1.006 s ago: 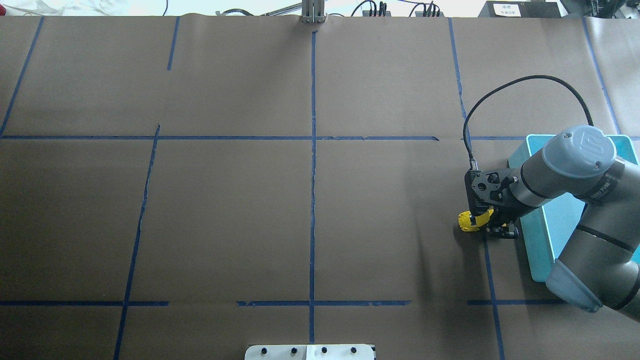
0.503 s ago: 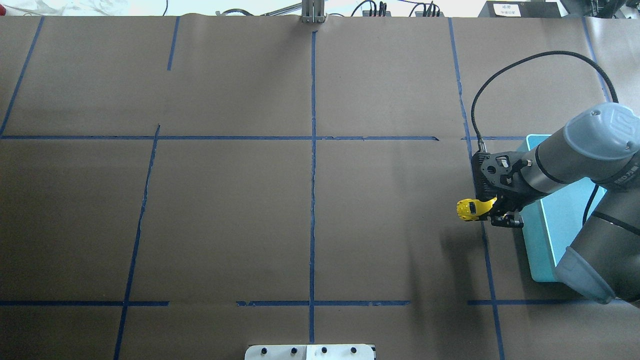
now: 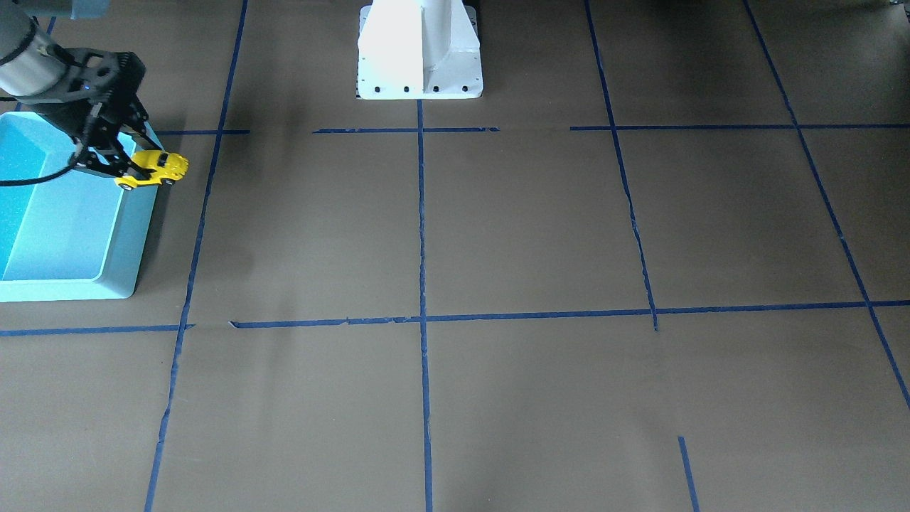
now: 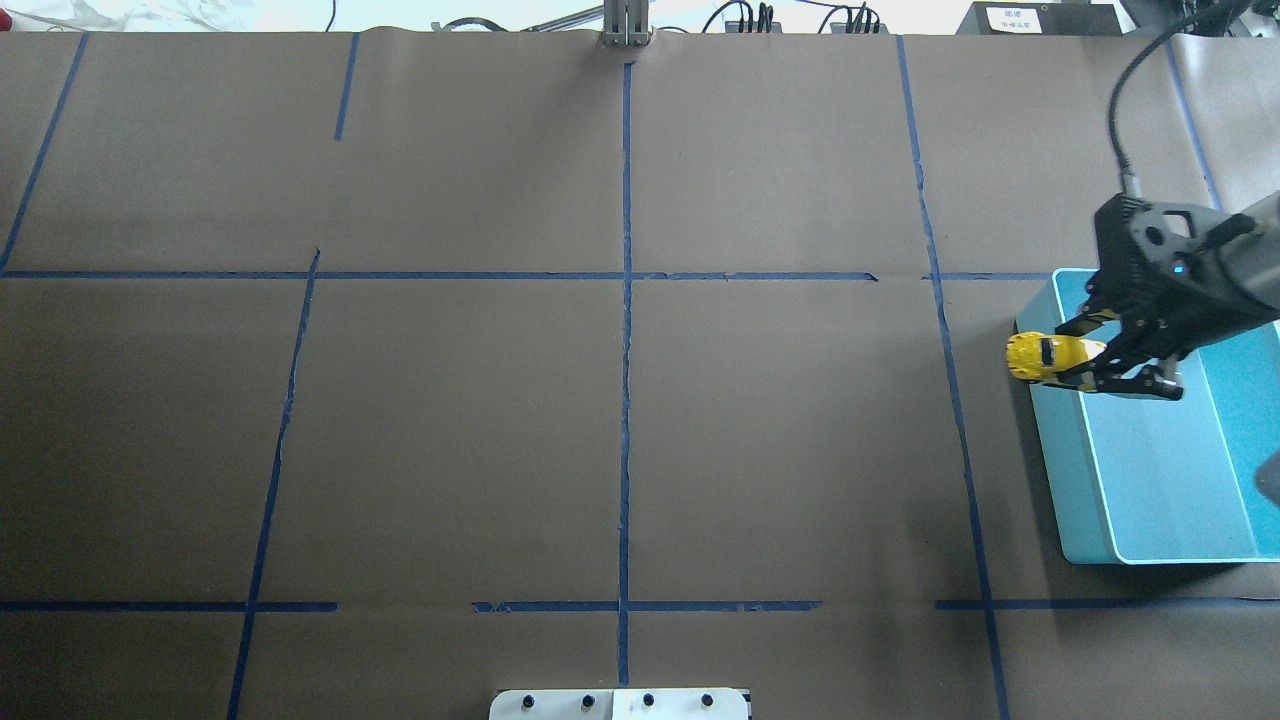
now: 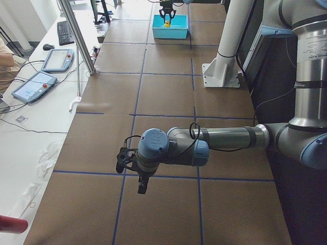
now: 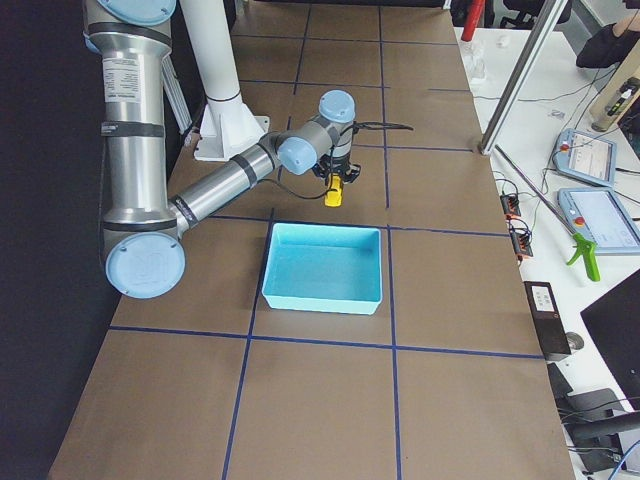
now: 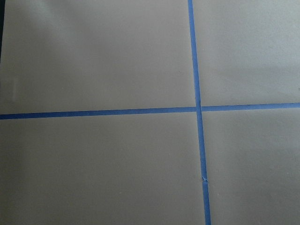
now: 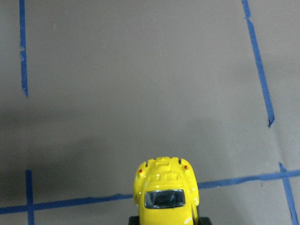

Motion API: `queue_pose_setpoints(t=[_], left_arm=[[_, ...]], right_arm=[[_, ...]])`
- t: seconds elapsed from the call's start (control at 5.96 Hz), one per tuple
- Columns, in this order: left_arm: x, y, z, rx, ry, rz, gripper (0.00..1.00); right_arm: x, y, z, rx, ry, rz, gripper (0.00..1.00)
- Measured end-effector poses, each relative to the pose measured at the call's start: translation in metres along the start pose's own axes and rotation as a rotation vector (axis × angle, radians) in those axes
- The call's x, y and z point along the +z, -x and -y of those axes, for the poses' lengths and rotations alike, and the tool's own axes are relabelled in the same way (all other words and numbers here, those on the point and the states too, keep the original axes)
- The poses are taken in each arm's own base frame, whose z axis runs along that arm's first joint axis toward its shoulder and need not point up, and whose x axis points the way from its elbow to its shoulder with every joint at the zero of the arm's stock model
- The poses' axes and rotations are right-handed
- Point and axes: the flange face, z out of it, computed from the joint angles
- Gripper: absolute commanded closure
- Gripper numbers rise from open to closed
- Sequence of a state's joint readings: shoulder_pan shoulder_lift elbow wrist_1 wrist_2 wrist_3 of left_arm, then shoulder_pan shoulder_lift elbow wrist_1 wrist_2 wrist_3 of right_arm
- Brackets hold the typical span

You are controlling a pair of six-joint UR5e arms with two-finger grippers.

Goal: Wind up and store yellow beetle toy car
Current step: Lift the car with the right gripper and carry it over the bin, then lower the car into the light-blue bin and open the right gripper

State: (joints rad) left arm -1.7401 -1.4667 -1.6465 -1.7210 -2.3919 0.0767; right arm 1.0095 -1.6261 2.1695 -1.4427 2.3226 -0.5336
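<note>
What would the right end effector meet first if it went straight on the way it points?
Probably the table, just beside the blue bin: the right end effector points down at it, so the yellow car it holds would touch first. Nothing else shows ahead; the height is unclear.

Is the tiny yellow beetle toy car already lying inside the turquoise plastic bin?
No, the right gripper holds the car aloft by the bin's rim.

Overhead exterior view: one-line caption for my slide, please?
Right gripper holds the yellow toy car over the turquoise bin's rim.
</note>
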Motion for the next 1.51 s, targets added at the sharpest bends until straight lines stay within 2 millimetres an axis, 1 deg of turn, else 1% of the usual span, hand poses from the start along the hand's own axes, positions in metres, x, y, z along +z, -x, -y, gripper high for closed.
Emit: queue_pose_setpoints(t=[0.17,0.34,0.5,0.67,0.84,1.01,1.17,1.34,1.51], left_arm=[[0.003,-0.004,0.003,0.009,0.005,-0.001,0.00],[0.004,-0.007,0.006,0.017,0.008,-0.003,0.00],[0.005,-0.009,0.008,0.022,0.008,-0.003,0.00],[0.005,-0.010,0.010,0.026,0.008,-0.003,0.00],[0.005,-0.011,0.011,0.027,0.007,-0.003,0.00],[0.006,-0.012,0.011,0.030,0.009,-0.004,0.00],[0.007,-0.013,0.012,0.032,0.012,-0.005,0.00],[0.007,-0.014,0.012,0.033,0.013,-0.005,0.00],[0.008,-0.014,0.012,0.033,0.013,-0.005,0.00]], right_arm=[[-0.017,0.006,-0.049,-0.003,0.022,-0.007,1.00],[-0.018,0.009,-0.095,-0.043,0.059,0.000,1.00],[-0.006,0.008,-0.134,-0.071,0.096,0.008,1.00],[0.018,-0.001,-0.167,-0.083,0.125,-0.006,1.00],[0.046,-0.005,-0.184,-0.076,0.135,-0.022,1.00],[0.074,-0.001,-0.185,-0.052,0.138,-0.019,1.00],[0.102,0.008,-0.177,-0.033,0.143,-0.013,1.00],[0.122,0.016,-0.168,-0.031,0.147,-0.009,1.00],[0.136,0.019,-0.160,-0.043,0.149,-0.004,0.99]])
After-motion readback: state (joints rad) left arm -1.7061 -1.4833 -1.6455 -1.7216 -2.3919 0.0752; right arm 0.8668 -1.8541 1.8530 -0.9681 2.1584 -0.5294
